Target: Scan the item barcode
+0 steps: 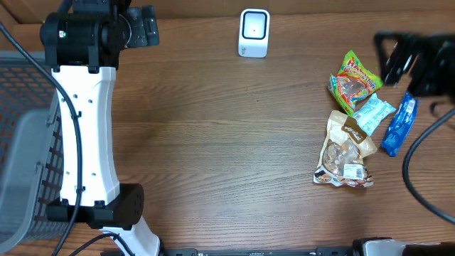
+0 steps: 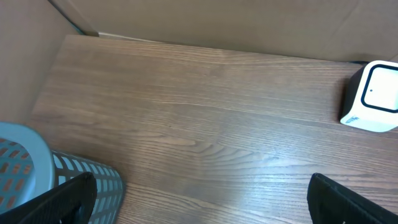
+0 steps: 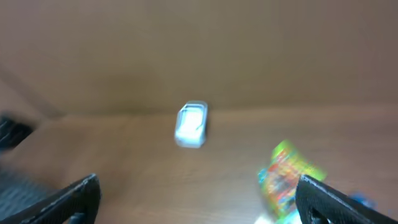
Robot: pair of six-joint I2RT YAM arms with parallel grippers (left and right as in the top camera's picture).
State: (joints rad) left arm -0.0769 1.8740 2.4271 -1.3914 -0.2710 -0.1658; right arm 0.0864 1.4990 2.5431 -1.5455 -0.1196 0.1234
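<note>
The white barcode scanner (image 1: 254, 32) stands at the back middle of the table; it also shows as the scanner (image 2: 373, 96) in the left wrist view and, blurred, as the scanner (image 3: 191, 124) in the right wrist view. Snack items lie at the right: a green-orange bag (image 1: 353, 82) (image 3: 289, 177), a brown cookie bag (image 1: 346, 149), a small white-teal packet (image 1: 373, 114) and a blue packet (image 1: 399, 122). My right gripper (image 1: 389, 57) (image 3: 199, 205) hovers open and empty just beyond the green-orange bag, blurred by motion. My left gripper (image 1: 146, 27) (image 2: 205, 208) is open and empty at the back left.
A grey-blue mesh basket (image 1: 25, 142) (image 2: 68, 177) stands at the table's left edge, beside the left arm. A brown cardboard wall (image 2: 217, 25) closes the back of the table. Bare wood stretches between the scanner and the snacks.
</note>
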